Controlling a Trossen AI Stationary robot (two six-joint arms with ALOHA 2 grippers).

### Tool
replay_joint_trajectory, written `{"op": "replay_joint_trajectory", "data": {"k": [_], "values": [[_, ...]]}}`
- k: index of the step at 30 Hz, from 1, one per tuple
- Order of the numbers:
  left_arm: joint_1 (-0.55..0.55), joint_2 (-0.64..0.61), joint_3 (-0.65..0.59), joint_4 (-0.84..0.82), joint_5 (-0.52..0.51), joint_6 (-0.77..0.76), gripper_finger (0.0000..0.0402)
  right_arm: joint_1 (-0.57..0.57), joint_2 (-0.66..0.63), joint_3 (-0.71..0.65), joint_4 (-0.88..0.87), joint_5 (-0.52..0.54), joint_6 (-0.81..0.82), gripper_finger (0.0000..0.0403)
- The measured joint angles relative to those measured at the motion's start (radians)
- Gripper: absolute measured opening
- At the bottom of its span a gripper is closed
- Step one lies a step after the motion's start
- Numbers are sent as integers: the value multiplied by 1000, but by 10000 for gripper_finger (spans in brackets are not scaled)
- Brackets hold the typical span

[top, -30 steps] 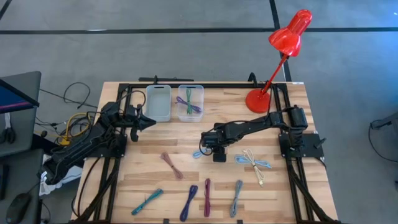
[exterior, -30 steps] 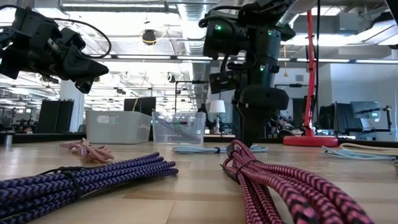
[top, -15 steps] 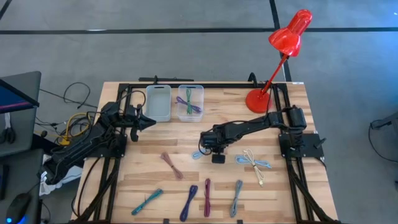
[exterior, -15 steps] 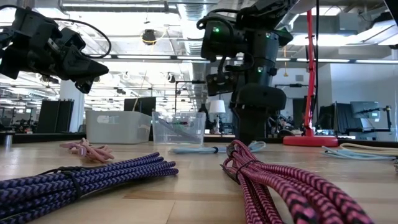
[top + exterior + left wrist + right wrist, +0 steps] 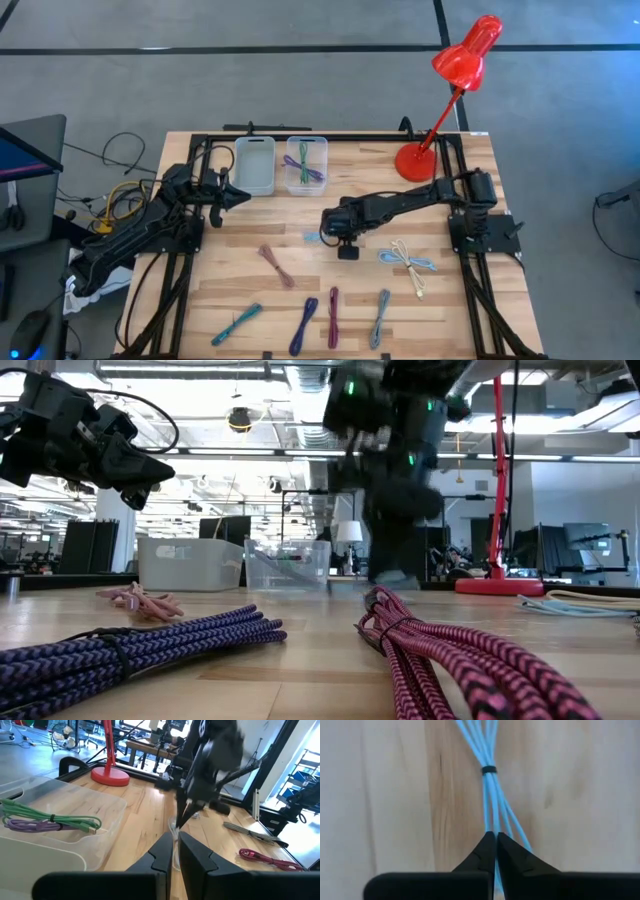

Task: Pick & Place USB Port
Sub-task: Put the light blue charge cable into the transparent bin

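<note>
Wooden tabletop (image 5: pixel 300 260) on a black frame, open office space behind in the low view. Light-blue cable bundle (image 5: pixel 490 795) sits at mid-tabletop, held together by a black tie; the right wrist view shows it pinched between the right tool's (image 5: pixel 492 842) fingers, which are closed down narrow on the strands. From above, the right tool (image 5: pixel 340 232) is over the centre, just short of the two bins, with a bit of blue visible at its left side. I cannot tell whether the bundle is clear of the wood.

Clear bin (image 5: pixel 306 165) at the far edge already holds a green and a purple bundle, crossed; the white bin (image 5: pixel 254 165) beside it looks empty. Several bundles remain loose on the tabletop: pink (image 5: pixel 277 264), teal (image 5: pixel 236 324), purple (image 5: pixel 304 325), magenta (image 5: pixel 333 316), blue-grey (image 5: pixel 381 317), and a cream-white one crossed over a light-blue one (image 5: pixel 405 260).

Left tool (image 5: pixel 228 195) waits near the white bin, fingers nearly together, holding nothing.

Judgement: early stage. Two bundles binned, one grasped but not delivered, seven to go.
</note>
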Motion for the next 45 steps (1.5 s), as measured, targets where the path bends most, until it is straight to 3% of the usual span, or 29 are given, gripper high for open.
{"op": "replay_joint_trajectory", "data": {"k": [10, 25, 33, 45], "values": [[0, 2, 0, 1, 0, 2, 30, -62, -121, 5, 136, 64, -19, 1], [0, 6, 0, 2, 0, -1, 30, -226, -114, 6, 414, 151, 5, 0], [0, 6, 0, 3, 0, 0, 30, -312, -114, 6, 463, 92, 113, 0], [-1, 6, 0, 4, 0, 1, 30, -355, -114, 6, 471, 41, 169, 0]]}}
